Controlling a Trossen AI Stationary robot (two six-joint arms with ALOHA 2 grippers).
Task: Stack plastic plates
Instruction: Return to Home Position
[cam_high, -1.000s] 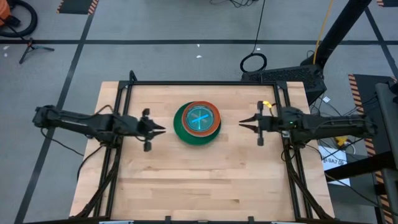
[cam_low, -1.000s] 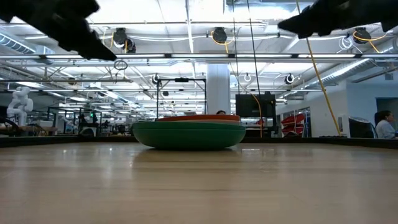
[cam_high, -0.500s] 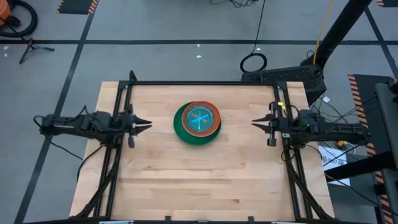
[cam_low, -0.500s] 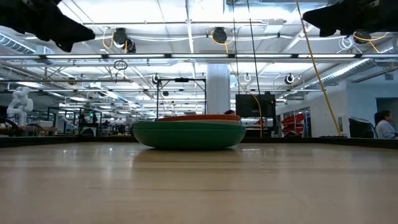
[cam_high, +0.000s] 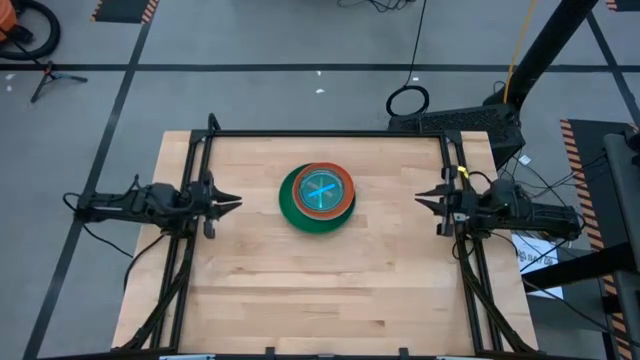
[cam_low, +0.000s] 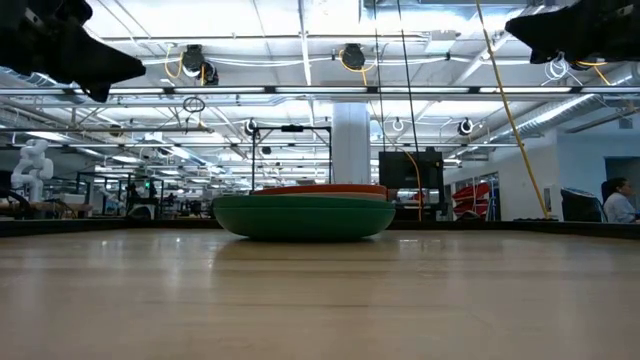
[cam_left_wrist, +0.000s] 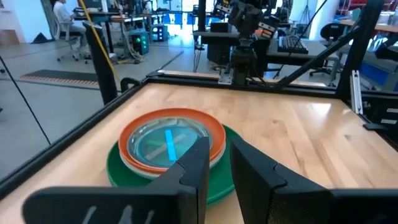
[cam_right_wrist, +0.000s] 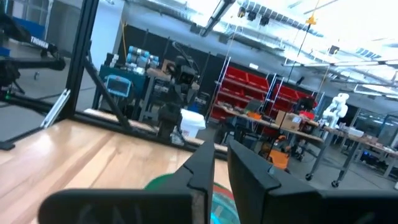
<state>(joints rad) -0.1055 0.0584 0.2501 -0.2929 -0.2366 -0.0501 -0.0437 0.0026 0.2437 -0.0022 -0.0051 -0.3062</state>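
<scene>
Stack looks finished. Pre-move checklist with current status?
1. Left gripper holds nothing, at the table's left edge: ok.
2. Right gripper holds nothing, at the right edge: ok.
3. Both grippers apart from the plate stack: ok.
4. Translucent blue plate on top, inside the orange plate: ok.
5. Dark green plate at the base, flat on the table: ok.
6. All eight plates in the stack: cannot tell, since only some rims show.

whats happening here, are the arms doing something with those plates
A translucent blue round plastic plate sits on an orange-red plate on a large dark green plate at the middle of the wooden table. Neither arm is handling them: the left gripper and the right gripper hover empty at its opposite sides.
</scene>
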